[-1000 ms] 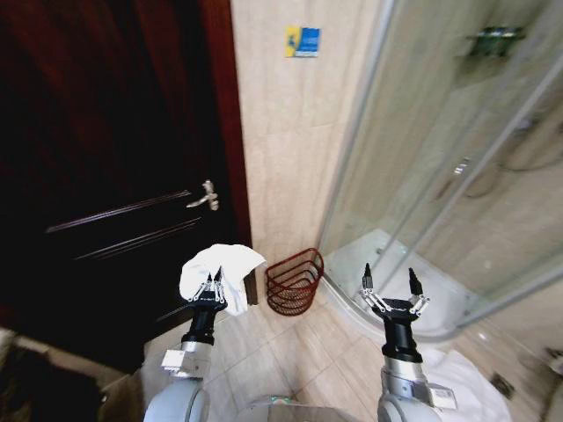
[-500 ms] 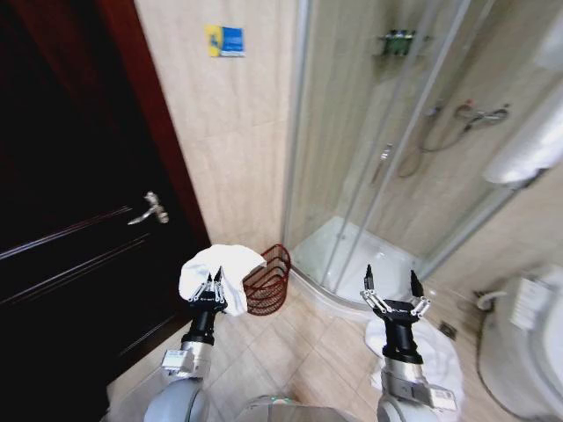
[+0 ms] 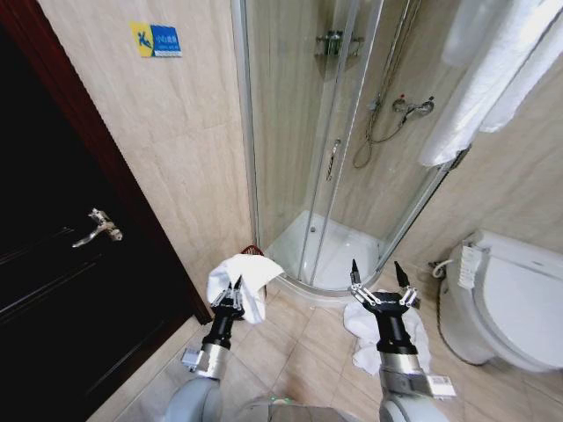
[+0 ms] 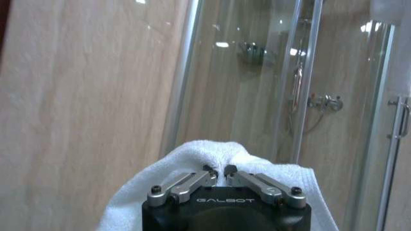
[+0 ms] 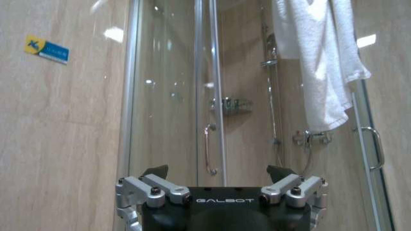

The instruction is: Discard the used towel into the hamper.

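Note:
My left gripper (image 3: 230, 288) is shut on a crumpled white towel (image 3: 244, 280) and holds it up in front of me. In the left wrist view the towel (image 4: 209, 153) bulges over the closed fingertips of that gripper (image 4: 218, 169). Just beyond the towel, a reddish-brown sliver of the hamper (image 3: 252, 251) peeks out at the foot of the tiled wall; the rest of it is hidden. My right gripper (image 3: 380, 278) is raised with its fingers spread wide and nothing between them, as the right wrist view also shows (image 5: 218, 172).
A dark wooden door (image 3: 53, 264) with a lever handle is on the left. The glass shower enclosure (image 3: 325, 158) stands ahead. A toilet (image 3: 510, 299) is at the right, a white cloth (image 3: 374, 338) lies on the floor, and towels (image 3: 484, 79) hang above.
The head camera has swung to the right, bringing the shower and toilet into view. The hamper is now mostly hidden behind the held towel. The left gripper has moved lower; the right one roughly keeps its pose.

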Motion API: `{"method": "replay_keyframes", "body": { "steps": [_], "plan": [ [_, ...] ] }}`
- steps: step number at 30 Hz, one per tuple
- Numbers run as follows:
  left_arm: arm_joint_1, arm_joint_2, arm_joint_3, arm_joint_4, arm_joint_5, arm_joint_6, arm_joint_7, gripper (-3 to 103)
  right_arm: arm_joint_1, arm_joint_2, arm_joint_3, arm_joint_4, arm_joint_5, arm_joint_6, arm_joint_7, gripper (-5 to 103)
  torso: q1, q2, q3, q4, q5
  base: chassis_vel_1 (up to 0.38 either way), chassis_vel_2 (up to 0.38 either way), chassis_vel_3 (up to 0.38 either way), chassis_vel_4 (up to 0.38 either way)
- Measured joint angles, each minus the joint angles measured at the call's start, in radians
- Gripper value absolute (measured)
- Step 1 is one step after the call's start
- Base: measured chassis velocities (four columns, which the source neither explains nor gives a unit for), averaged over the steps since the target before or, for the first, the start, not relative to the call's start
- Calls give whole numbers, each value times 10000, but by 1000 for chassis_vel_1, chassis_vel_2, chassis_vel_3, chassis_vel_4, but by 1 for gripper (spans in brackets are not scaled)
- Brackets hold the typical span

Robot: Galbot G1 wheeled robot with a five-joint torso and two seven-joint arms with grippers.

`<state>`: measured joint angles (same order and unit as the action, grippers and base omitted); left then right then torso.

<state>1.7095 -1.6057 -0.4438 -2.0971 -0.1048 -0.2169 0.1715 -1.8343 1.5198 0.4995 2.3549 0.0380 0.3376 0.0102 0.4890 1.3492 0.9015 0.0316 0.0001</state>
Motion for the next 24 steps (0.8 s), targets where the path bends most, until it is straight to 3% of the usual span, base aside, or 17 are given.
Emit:
{"method": "replay_keyframes", "body": {
  "steps": [7, 11, 13, 19, 21, 22, 24],
  "plan": [
    [-895, 177, 256, 1048, 1, -58, -14, 3, 119, 190, -29, -173, -358, -1, 144, 100, 0, 0, 0, -2, 7, 0, 0, 0, 0],
    [-1477, 308, 328, 1438, -247, 173, -280, 3, 157, 276, -86, -188, -453, 17, 158, 100, 0, 0, 0, -1, 7, 0, 0, 0, 0],
    [-1972, 455, 399, 1759, -452, 382, -432, 3, 129, 364, -81, -185, -462, 144, 161, 100, 0, -2, 0, -1, -14, 0, 0, 0, 0],
    [-2502, 988, 185, 1883, -596, 775, -476, 3, -7, 441, 26, -184, -477, 391, 200, 100, 1, -2, 0, -4, -8, 0, 0, 0, 0],
    [-2332, 2161, -453, 1414, -700, 1142, -87, 3, -96, 462, 81, -122, -478, 441, 283, 100, 0, -2, 1, -4, -6, 0, 0, 0, 0],
    [-2332, 2161, -453, 1414, -700, 1142, -87, 3, -96, 462, 81, -122, -478, 441, 283, 100, 0, -2, 1, -4, -6, 0, 0, 0, 0],
    [-2089, 3375, -1549, 1310, -903, 1030, 391, 3, -154, 452, 107, -115, -440, 528, 324, 100, 0, -2, 0, 0, -4, 0, 0, 0, 0]
  ]
}}
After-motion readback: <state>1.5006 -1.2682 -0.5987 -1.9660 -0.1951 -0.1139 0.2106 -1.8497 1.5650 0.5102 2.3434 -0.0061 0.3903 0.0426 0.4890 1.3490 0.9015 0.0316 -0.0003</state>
